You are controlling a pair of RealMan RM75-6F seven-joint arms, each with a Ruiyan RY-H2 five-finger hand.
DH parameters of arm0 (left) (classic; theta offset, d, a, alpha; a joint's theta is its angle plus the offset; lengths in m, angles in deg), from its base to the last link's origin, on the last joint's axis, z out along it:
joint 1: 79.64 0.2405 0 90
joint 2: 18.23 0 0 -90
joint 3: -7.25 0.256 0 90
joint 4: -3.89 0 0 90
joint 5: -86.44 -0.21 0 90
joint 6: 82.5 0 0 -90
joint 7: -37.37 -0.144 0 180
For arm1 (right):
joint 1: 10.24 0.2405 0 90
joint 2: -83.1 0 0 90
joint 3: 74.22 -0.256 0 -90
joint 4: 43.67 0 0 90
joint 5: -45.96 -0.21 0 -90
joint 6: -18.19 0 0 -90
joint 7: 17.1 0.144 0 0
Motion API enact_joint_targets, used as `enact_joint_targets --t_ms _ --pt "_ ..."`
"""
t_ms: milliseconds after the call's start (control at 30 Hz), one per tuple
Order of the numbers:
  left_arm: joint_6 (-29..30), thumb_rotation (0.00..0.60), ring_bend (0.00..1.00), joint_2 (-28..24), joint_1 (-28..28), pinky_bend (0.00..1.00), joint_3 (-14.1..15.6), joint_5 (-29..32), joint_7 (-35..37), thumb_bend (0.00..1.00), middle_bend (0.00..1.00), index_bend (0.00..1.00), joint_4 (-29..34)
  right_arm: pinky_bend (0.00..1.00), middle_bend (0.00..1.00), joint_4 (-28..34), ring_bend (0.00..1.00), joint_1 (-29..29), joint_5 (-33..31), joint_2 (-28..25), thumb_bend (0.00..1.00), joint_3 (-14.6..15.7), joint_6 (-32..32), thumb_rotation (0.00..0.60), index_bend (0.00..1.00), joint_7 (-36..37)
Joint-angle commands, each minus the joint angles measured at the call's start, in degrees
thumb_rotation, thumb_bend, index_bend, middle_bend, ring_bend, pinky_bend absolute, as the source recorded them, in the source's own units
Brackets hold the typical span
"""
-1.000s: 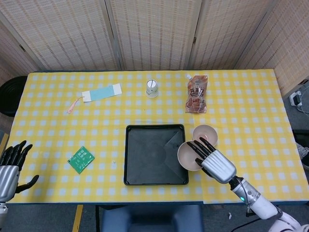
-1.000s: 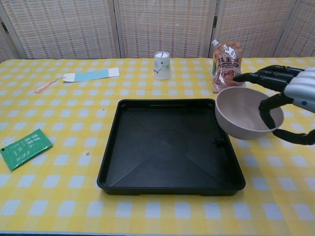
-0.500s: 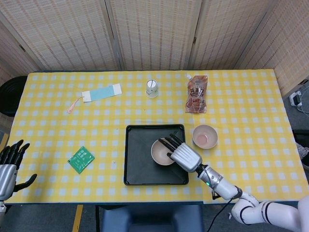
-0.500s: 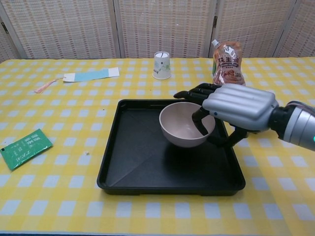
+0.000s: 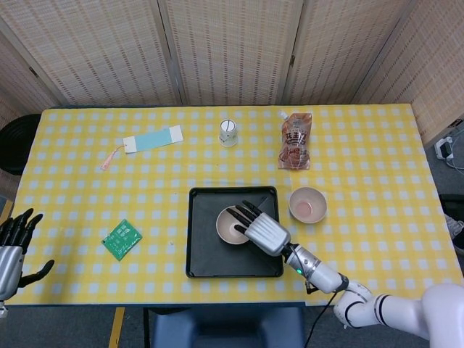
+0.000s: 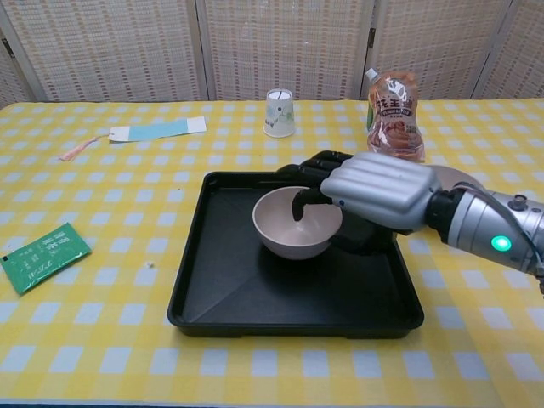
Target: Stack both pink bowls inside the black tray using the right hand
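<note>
A black tray [image 5: 210, 254] [image 6: 221, 289] lies at the front middle of the table. My right hand [image 5: 262, 230] [image 6: 374, 187] is opening to let go of a pink bowl [image 5: 230, 226] [image 6: 293, 228] at its right rim, fingers hooked inside it. The bowl is upright, low over the tray's middle; whether it touches the tray floor I cannot tell. The second pink bowl [image 5: 307, 204] stands on the cloth just right of the tray; in the chest view my hand hides it. My left hand [image 5: 13, 246] hangs at the table's front left corner, fingers apart, holding nothing.
A paper cup [image 5: 228, 133] [image 6: 279, 112] and a snack pouch [image 5: 296, 140] [image 6: 393, 104] stand behind the tray. A blue bookmark [image 5: 151, 139] [image 6: 157, 129] lies far left, and a green packet [image 5: 122, 238] [image 6: 42, 256] sits left of the tray.
My right hand carried the pink bowl leftward from beyond the tray's right edge to over its middle, and lowered it. The second bowl and the left hand stayed put.
</note>
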State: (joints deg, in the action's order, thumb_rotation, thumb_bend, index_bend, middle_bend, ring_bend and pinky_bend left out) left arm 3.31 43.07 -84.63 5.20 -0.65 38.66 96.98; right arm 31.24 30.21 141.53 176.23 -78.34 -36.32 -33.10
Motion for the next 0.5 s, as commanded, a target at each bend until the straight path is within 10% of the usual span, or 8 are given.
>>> enact_joint_targets --t_ms 33,500 --pt "-0.1 0.600 0.00 0.0 0.0 0.00 0.1 -0.1 -0.3 0.28 0.00 0.00 0.1 0.00 0.00 2.1 0.00 -1.3 0.8 -2.1 0.47 1.0 -3.1 0.600 0.17 0.4" --pt "-0.5 0.600 0.00 0.8 -0.3 0.00 0.6 -0.9 -2.5 0.28 0.00 0.00 0.6 0.00 0.00 9.6 0.00 -14.9 -0.2 -16.1 0.47 5.9 -20.7 0.600 0.17 3.1"
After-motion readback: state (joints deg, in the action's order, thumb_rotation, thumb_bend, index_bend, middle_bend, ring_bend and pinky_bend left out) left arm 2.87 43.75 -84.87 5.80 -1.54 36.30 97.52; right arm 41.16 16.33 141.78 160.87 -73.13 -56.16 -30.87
